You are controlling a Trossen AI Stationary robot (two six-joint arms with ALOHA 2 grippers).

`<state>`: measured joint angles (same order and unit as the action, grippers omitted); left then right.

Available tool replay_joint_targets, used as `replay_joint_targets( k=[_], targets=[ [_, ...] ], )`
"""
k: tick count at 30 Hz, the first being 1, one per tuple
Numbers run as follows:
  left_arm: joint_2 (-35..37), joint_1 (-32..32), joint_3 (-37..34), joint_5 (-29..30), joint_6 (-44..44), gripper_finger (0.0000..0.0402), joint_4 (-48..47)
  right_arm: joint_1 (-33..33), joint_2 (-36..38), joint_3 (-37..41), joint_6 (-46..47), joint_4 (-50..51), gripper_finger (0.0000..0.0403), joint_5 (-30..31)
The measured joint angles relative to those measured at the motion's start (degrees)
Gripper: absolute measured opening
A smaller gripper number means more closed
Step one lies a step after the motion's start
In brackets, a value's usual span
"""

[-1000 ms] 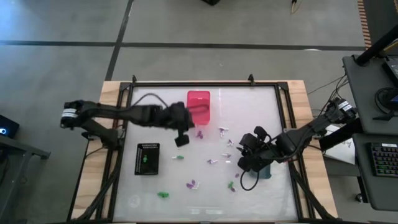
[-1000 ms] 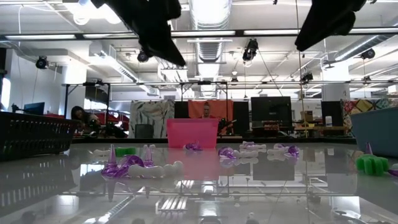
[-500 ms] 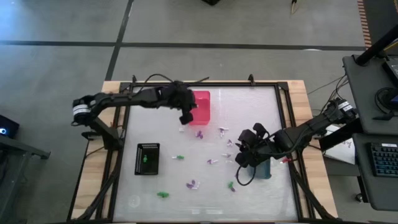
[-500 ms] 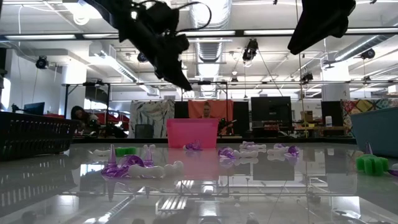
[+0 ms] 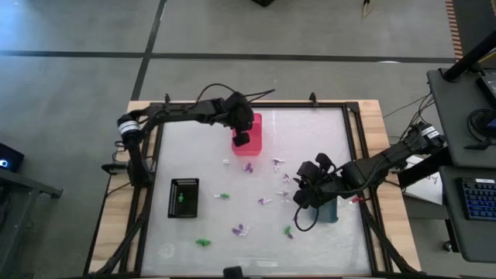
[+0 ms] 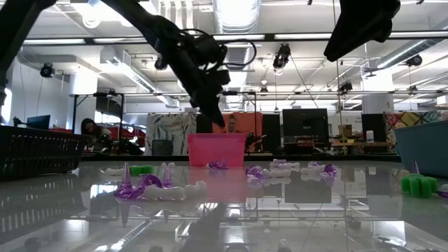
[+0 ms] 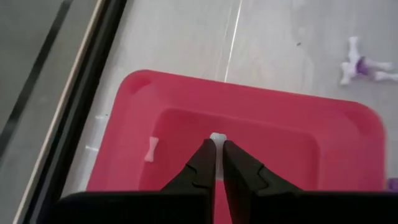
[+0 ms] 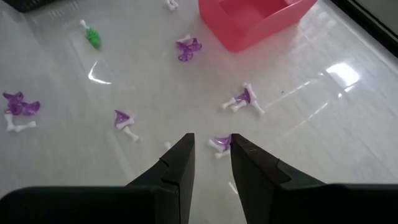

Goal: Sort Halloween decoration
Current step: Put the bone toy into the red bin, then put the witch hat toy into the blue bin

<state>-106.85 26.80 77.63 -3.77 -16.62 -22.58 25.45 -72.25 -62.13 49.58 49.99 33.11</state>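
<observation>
Small green, purple and white decoration pieces lie scattered on the glossy table, among them a purple one [image 5: 248, 166] and a green one [image 5: 204, 242]. My left gripper [image 5: 242, 139] hangs over the pink bin [image 5: 249, 124], shut on a tiny white piece [image 7: 216, 136]. Another white piece [image 7: 151, 149] lies on the bin's floor. My right gripper [image 5: 304, 195] stands open above the table right of centre. A purple-and-white piece [image 8: 221, 143] lies on the table below and just beyond its fingertips. My left gripper pinches the tiny white piece [image 7: 216, 136] between the very ends of its two fingers. The fingers slant down from the table's left and near side. The piece is lifted clear, above the inside of the pink bin [image 7: 249, 130].
A black bin [image 5: 184, 197] stands at the left of the table with a green piece in it. A grey-blue container [image 5: 330, 211] sits beside my right gripper. A black frame [image 5: 353, 139] runs round the table.
My left gripper has swung from the middle of the table toward the far edge and a little right, sinking until it hangs over the pink bin. It has stayed shut.
</observation>
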Motion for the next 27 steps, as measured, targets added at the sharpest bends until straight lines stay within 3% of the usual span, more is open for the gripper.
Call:
replay_joint_targets(
  k=[15, 27],
  targets=[
    [-7.1, 1.9, 4.4, 0.4, -1.4, 0.0002, -1.1, 0.0, 0.0, 0.2, -0.2, 0.2, 0.0093, 0.0],
    [-8.0, 2.5, 5.0, 3.3, -0.9, 0.0059, -0.9, 0.0, 0.0, 0.3, -0.1, 0.2, 0.0093, 0.0]
  ],
)
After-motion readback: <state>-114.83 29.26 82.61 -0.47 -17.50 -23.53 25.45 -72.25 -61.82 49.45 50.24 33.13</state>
